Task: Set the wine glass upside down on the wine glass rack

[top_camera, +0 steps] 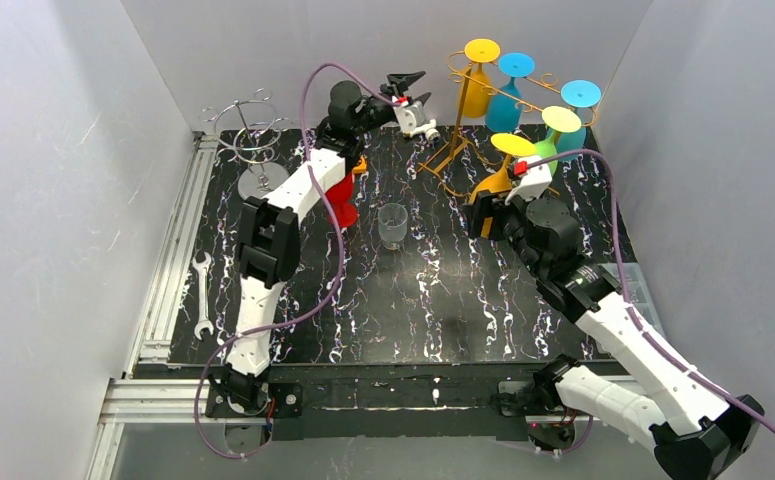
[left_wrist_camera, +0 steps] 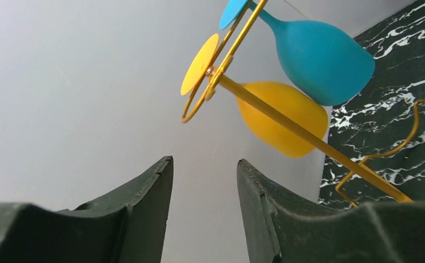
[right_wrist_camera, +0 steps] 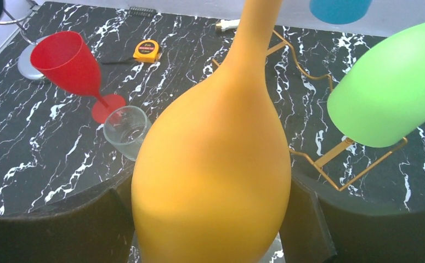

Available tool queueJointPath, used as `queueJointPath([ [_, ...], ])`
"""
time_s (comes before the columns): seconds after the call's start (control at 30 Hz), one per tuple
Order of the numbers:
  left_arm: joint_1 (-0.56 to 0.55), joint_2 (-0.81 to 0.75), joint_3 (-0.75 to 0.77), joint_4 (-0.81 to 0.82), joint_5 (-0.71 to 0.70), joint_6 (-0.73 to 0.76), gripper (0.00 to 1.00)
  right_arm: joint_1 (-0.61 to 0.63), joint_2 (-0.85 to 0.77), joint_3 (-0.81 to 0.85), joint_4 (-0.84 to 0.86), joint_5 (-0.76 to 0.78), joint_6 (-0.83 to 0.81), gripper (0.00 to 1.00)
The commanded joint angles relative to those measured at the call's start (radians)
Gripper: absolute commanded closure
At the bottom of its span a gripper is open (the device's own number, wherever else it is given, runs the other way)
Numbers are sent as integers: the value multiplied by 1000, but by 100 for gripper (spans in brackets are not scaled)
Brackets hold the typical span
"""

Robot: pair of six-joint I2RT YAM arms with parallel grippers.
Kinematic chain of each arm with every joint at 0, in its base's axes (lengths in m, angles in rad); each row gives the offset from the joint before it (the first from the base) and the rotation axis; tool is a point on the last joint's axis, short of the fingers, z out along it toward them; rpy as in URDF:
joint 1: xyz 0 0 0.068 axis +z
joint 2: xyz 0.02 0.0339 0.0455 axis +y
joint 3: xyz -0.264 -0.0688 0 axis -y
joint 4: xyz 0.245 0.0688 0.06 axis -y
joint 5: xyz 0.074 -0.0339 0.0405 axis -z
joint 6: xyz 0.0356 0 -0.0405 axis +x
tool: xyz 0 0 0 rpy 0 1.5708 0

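Left end effector point(left_wrist_camera: 204, 164) is held half-open and empty to the left of the gold rack point(left_wrist_camera: 287, 118), while the orange wine glass point(right_wrist_camera: 215, 153) is clamped by its bowl in the right end effector point(right_wrist_camera: 207, 192), inverted, seemingly so its foot can be hung.

Six wine glasses point(right_wrist_camera: 67, 57), two racks point(top_camera: 450, 150), one tumbler point(top_camera: 393, 225), one wrench point(top_camera: 203, 295).

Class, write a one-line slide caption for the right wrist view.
Right pincer grips an inverted orange wine glass beside a green glass on the gold rack.
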Motion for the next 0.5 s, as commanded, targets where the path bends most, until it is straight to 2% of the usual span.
queueJointPath([
  [0.0, -13, 83, 155, 99, 116, 72, 55, -7, -41, 4, -21, 37, 16, 40],
  [0.27, -40, 257, 410, 106, 162, 144, 56, -13, -46, -3, -21, 39, 24, 40],
  [0.37, -51, 286, 442, 112, 158, 159, 57, -16, -48, -11, -20, 30, 35, 41],
  [0.47, -60, 265, 388, 170, 92, 118, 59, -18, -54, -15, -22, 25, 40, 41],
])
